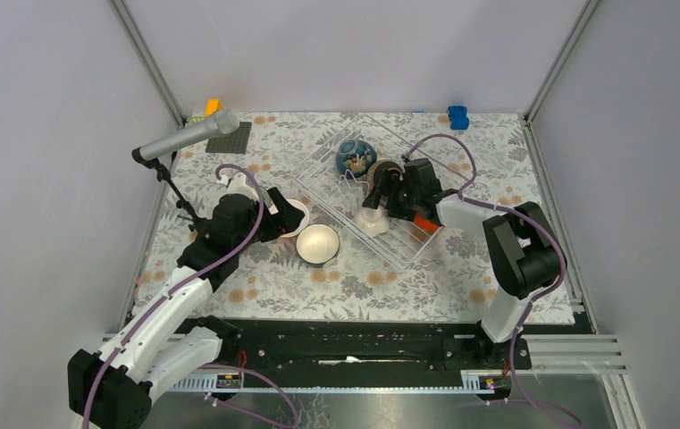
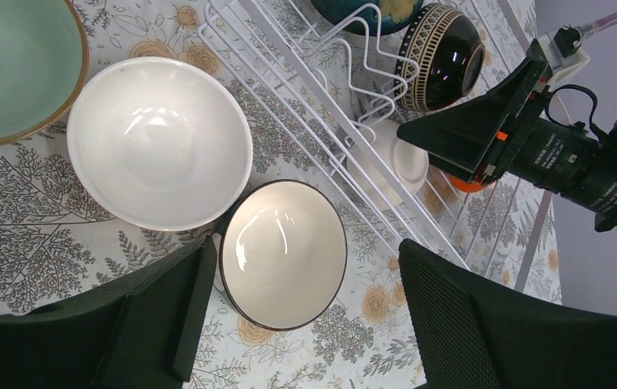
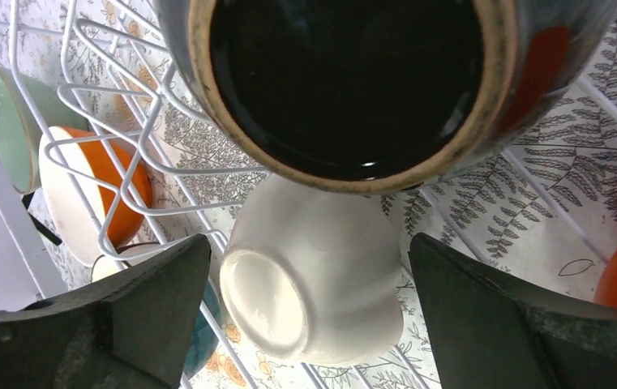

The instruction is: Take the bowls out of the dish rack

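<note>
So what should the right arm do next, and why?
Probably ease down and close on the white bowl. The right gripper stands open with a finger on either side of it, and the bowl lies base up in the dish rack, not yet gripped.

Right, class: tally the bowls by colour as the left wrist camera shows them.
Pale green bowl: 1
White bowls: 2
Cream bowl with dark rim: 1
Dark brown bowl: 1
Blue patterned bowl: 1
Orange bowl, mostly hidden: 1
Total: 7
</note>
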Robot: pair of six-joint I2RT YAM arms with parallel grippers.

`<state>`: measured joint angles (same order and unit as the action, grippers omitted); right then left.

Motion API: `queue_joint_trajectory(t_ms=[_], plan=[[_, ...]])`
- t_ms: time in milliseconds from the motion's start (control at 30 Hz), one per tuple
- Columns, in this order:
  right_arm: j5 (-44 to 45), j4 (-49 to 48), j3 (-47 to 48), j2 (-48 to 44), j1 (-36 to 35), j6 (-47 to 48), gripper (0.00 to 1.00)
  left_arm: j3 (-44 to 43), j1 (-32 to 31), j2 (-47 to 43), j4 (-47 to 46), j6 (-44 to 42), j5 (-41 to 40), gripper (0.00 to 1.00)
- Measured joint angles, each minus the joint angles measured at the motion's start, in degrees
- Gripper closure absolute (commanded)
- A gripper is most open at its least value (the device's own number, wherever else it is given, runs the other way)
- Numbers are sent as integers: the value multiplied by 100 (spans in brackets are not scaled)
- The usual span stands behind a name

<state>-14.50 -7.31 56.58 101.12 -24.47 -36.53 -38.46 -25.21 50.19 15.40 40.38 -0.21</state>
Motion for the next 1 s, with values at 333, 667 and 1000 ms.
queue_joint_trajectory(t_ms=[333,667,1000], plan=[[70,-122,-136,7,4,-11,7,0,0,-2,0,-4,-17,12],[-66,-90,-216,-345,63,114,37,0,0,-2,4,-4,-17,12],[-155,264,-210,-1113,63,411,42,-2,0,-35,46,-4,-17,12]])
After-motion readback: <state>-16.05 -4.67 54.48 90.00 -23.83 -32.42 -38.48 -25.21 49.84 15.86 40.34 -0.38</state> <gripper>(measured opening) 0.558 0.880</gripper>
